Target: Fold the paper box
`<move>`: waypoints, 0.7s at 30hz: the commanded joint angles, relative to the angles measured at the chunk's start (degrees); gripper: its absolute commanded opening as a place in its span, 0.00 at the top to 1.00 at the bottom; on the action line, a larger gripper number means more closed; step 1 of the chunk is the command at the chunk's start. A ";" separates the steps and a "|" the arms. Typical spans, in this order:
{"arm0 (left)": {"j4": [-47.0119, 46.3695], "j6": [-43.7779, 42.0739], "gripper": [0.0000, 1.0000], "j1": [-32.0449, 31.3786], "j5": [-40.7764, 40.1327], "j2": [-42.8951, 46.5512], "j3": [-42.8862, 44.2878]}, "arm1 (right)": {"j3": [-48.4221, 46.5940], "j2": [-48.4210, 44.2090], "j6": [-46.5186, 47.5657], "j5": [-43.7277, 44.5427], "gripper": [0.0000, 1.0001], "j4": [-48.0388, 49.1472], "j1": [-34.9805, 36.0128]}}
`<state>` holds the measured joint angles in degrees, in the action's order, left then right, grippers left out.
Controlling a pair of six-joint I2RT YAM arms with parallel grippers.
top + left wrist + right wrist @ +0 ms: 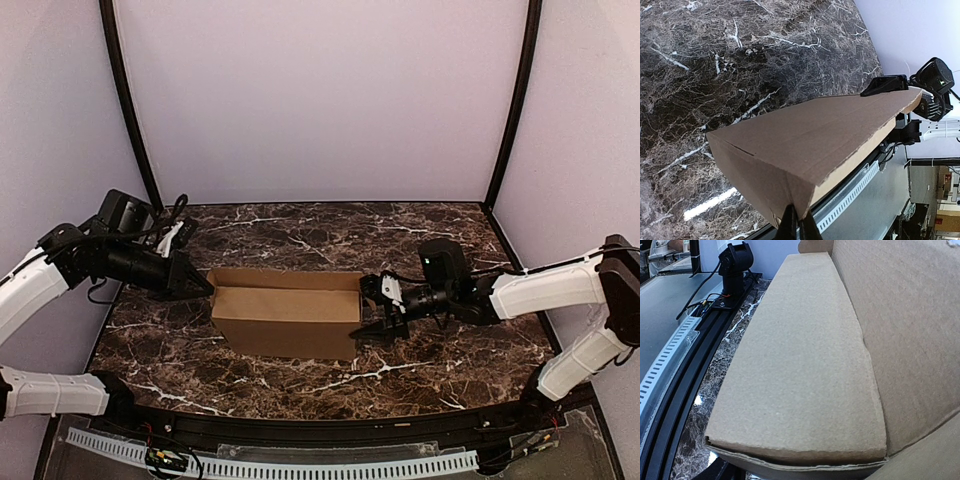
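Note:
The paper box (285,320) is plain brown cardboard, folded into a shallow oblong, lying in the middle of the table. My left gripper (200,287) is at its left end. In the left wrist view its fingers (790,227) are shut together, tips touching the bottom corner of the box's (815,135) end wall. My right gripper (372,308) is at the box's right end, fingers spread apart along that end wall. In the right wrist view the cardboard (800,365) fills the frame and hides those fingers; a flat panel lies in front with an upright wall to its right.
The dark marble tabletop (330,235) is bounded by lilac walls behind and at both sides. A black rail with a white slotted strip (300,465) runs along the near edge. The right arm (935,85) shows beyond the box's far end.

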<state>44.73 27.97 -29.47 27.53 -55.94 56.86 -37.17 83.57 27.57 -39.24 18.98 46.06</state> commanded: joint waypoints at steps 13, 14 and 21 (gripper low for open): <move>0.01 -0.67 0.99 -1.02 0.20 4.41 -7.68 | -1.42 3.18 0.44 4.18 0.85 -9.42 -0.26; -0.30 -0.58 0.99 -1.02 0.36 4.51 -7.41 | -1.68 3.18 0.63 4.10 0.85 -9.98 -0.27; -3.81 2.14 0.99 -1.02 3.94 4.53 -5.00 | -1.35 1.64 1.69 3.56 0.86 -11.84 -0.27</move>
<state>39.99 28.42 -29.54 27.31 -50.87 51.66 -39.40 84.25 29.34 -39.33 15.57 45.98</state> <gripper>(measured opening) 0.009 0.600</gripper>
